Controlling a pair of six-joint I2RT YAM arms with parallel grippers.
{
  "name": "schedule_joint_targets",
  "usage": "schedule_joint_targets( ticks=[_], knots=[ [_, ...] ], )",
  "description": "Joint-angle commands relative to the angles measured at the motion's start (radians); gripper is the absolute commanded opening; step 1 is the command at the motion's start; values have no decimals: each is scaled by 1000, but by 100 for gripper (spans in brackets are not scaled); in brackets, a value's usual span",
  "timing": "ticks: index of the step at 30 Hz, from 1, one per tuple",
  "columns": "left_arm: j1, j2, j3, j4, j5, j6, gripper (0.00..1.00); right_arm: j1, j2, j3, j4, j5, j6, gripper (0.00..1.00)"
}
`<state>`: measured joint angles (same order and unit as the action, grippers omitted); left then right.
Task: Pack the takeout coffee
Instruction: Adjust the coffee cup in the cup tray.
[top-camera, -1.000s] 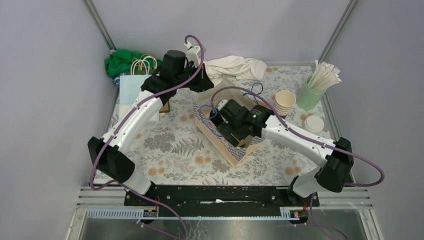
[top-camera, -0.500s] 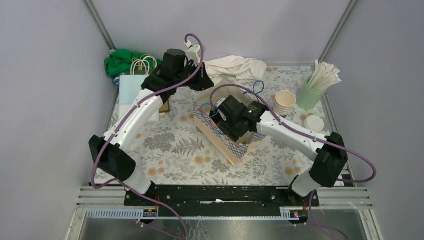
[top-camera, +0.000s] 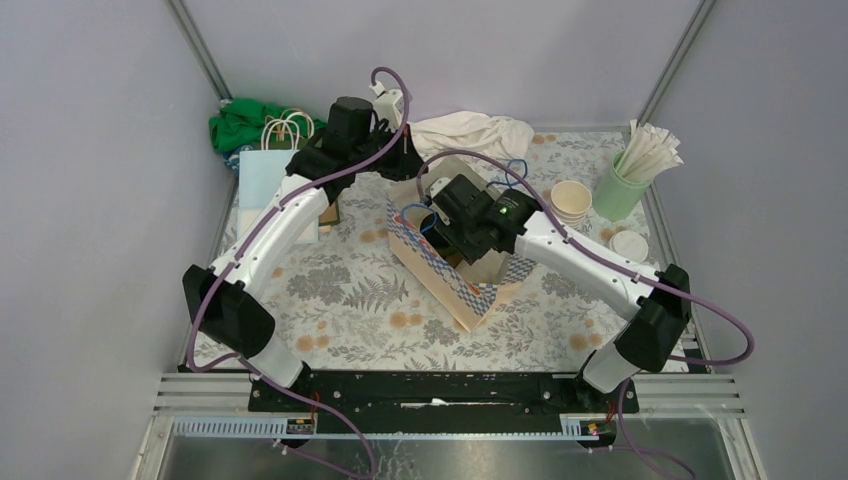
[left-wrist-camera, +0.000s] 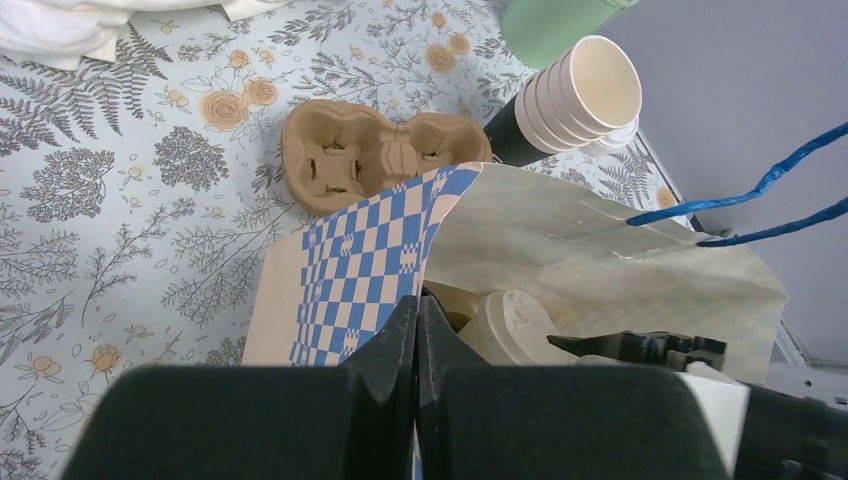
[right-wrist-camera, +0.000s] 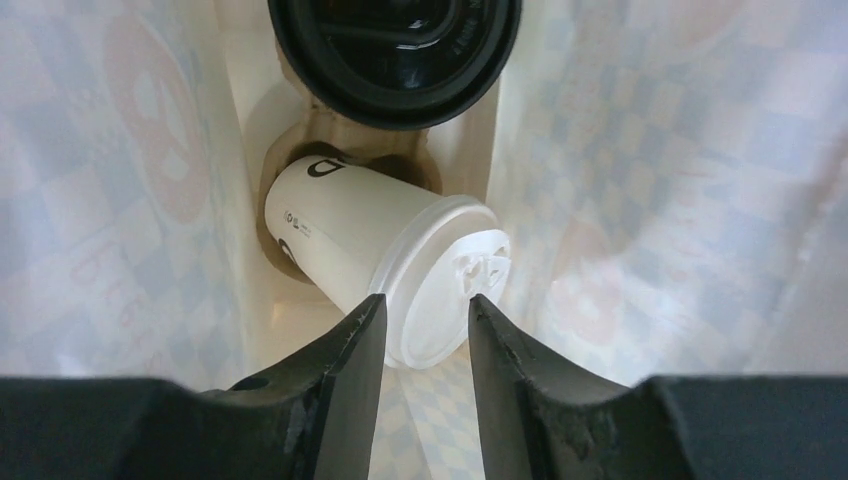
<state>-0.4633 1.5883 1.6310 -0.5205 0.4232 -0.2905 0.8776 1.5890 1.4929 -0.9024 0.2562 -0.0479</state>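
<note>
A blue-checkered paper bag (top-camera: 452, 288) stands open mid-table. My left gripper (left-wrist-camera: 416, 312) is shut on the bag's checkered rim (left-wrist-camera: 400, 240) and holds it open. My right gripper (right-wrist-camera: 425, 308) is inside the bag, open, its jaws just above the white lid (right-wrist-camera: 450, 295) of a cream takeout cup (right-wrist-camera: 345, 225). That cup lies tilted in a brown carrier at the bag's bottom, beside a cup with a black lid (right-wrist-camera: 395, 40). The white lid also shows in the left wrist view (left-wrist-camera: 515, 325). In the top view the right fingers are hidden in the bag.
A stack of empty paper cups (top-camera: 570, 203), white lids (top-camera: 628, 246) and a mint-green tumbler of straws (top-camera: 620, 190) stand at the right. An empty brown cup carrier (left-wrist-camera: 385, 160) lies behind the bag. White cloth (top-camera: 470, 132), green cloth (top-camera: 240, 120) and a pale blue bag (top-camera: 262, 178) lie at the back.
My right arm has moved away from the near edge, along the bag toward its far end. The left arm has kept hold of the rim and hardly moved.
</note>
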Motion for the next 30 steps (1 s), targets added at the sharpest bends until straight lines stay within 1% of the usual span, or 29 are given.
schedule_joint_targets(
  ticks=[1,5,6,7,8,10,12,14,15,21,26,30],
  knots=[
    [8,8,57,57,28,-17,0,-2,3,79,-70,67,-12,42],
    [12,14,63,57,30,-18,0,-3,-5,87,-98,83,-13,42],
    [12,15,61,57,33,-18,0,-3,-8,82,-99,81,-9,44],
    [13,15,59,57,35,-18,0,-3,-9,75,-100,73,-1,50],
    [14,15,57,58,38,-19,0,-2,-8,70,-96,59,2,54],
    [15,15,56,57,40,-19,0,-8,-4,59,-88,34,23,55],
    [16,12,53,57,41,-19,0,-63,1,57,-68,-77,40,55],
    [18,9,48,58,41,-18,0,-118,19,71,-56,-154,71,62],
    [18,7,48,57,43,-16,0,-133,32,84,-61,-168,70,66],
    [23,11,60,57,46,-18,0,-137,72,82,-52,-215,64,79],
    [24,15,63,58,50,-23,0,-138,72,36,-57,-232,70,81],
    [26,20,63,59,52,-27,0,-130,83,6,-68,-217,80,74]
  ],
)
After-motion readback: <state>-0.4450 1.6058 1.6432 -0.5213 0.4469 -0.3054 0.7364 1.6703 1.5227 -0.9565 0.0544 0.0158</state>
